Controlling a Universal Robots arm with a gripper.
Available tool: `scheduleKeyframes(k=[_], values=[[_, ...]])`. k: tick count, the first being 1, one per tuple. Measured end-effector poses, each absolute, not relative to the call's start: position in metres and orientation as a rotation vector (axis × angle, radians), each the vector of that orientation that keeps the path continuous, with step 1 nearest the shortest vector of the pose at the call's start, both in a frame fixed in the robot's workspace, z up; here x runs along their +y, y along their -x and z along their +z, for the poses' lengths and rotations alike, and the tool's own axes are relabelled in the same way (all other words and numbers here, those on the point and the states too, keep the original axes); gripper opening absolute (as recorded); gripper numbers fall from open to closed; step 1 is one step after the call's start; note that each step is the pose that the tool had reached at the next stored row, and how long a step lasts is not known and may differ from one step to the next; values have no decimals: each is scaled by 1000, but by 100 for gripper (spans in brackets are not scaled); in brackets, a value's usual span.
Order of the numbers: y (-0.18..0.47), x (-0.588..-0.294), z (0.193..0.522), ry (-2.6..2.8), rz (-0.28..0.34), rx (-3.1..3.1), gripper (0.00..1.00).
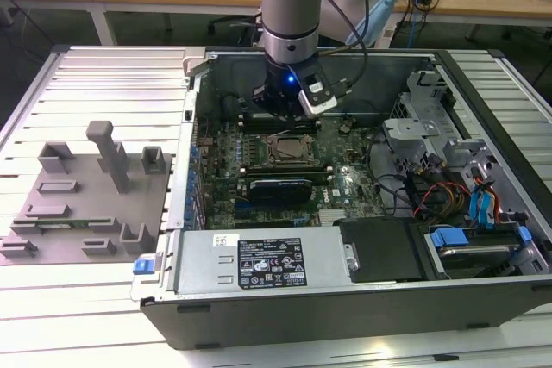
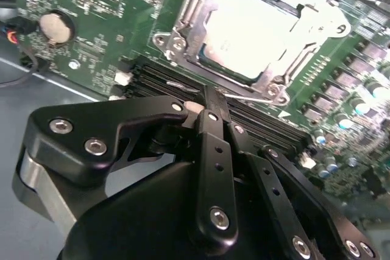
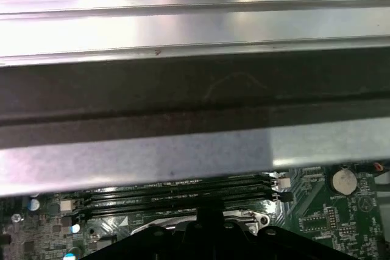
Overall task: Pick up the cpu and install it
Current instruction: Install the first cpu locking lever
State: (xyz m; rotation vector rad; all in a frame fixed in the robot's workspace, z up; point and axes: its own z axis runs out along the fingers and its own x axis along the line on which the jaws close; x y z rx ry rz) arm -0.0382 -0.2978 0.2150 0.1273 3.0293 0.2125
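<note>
The cpu [image 2: 251, 27] lies flat in the motherboard socket [image 2: 183, 25], its silvery-white top showing inside the open metal frame. In the exterior view the socket [image 1: 290, 149] sits mid-board inside the open computer case, and my gripper [image 1: 285, 113] hangs just behind it. In the second wrist view my gripper [image 2: 211, 98] is shut, with nothing visibly between its black fingers [image 2: 214, 150]. Its tips are close above the memory slots [image 2: 262, 125], beside the socket's thin metal lever [image 2: 247, 97]. The first wrist view shows the gripper [image 3: 207, 212] near the frame's edge [image 3: 247, 216].
The open case [image 1: 259, 316] has a power supply [image 1: 259, 263] at the front and drive bays with cables [image 1: 466, 204] on the exterior view's right. A gray tray [image 1: 86, 213] with upright fixtures lies on the exterior view's left. The case's metal wall [image 3: 195, 108] rises close behind the gripper.
</note>
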Motion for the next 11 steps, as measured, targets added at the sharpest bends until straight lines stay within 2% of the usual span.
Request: scheduleKeyframes(k=[11], values=[[40, -294, 211, -164, 208, 3009, 11]])
